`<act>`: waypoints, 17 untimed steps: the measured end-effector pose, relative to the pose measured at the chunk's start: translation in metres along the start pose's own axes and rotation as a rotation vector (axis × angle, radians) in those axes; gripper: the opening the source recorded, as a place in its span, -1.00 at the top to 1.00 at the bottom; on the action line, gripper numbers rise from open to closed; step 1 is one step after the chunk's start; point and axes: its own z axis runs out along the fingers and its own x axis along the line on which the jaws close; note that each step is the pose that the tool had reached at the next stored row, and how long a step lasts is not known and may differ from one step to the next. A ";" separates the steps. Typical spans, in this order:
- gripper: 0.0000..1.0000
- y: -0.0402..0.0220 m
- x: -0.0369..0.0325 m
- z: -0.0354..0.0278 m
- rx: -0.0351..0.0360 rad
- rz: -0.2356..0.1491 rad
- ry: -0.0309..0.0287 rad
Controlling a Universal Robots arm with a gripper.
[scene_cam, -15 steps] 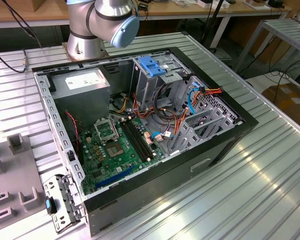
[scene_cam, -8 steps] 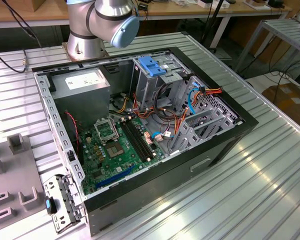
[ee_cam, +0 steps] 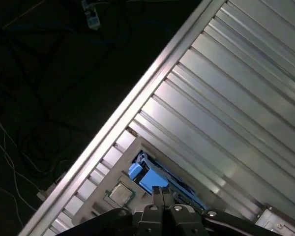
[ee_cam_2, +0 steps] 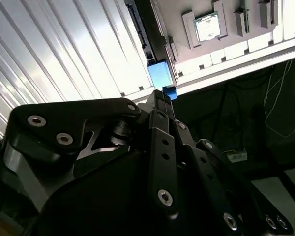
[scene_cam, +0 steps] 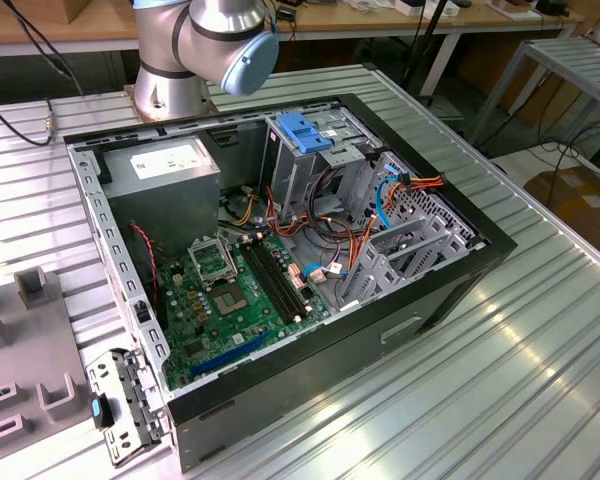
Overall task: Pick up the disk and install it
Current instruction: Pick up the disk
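The disk (ee_cam_2: 160, 73) stands on edge in a slot of a grey fixture (ee_cam_2: 226, 46) near the table's edge, its blue carrier frame end facing the camera. In the first wrist view the disk (ee_cam: 140, 176) shows the same blue end, with its long body running back along the fixture (ee_cam: 113, 177). My gripper (ee_cam_2: 163, 97) hangs above the disk's blue end, apart from it. Its fingers (ee_cam: 160, 192) are pressed together with nothing between them. In the exterior view the open computer case (scene_cam: 280, 240) lies on the table, with a metal drive cage (scene_cam: 305, 150) topped by a blue latch.
The arm's base (scene_cam: 195, 50) stands behind the case. A processor chip (ee_cam_2: 206, 27) sits in the fixture beside the disk. A loose metal bracket (scene_cam: 130, 410) with a blue clip lies by the case's near corner. The table edge (ee_cam: 113, 123) drops to a dark floor with cables.
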 end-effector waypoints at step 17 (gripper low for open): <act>0.79 -0.0001 0.0001 0.0014 0.0030 -0.363 0.0101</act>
